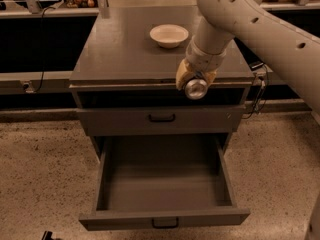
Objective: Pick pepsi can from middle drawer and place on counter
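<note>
My gripper (194, 81) hangs at the counter's front edge, right of centre, part open around the pepsi can (195, 88). Only the can's silver end faces the camera; its blue side is hidden by the fingers. The can is held level with the counter (120, 49) edge, above the shut shallower drawer front (160, 119). The middle drawer (162, 184) is pulled fully open below and its inside is bare grey metal.
A cream bowl (169, 35) stands on the counter toward the back, just behind and left of the gripper. Dark shelving and cables run along both sides behind the cabinet. Speckled floor surrounds the open drawer.
</note>
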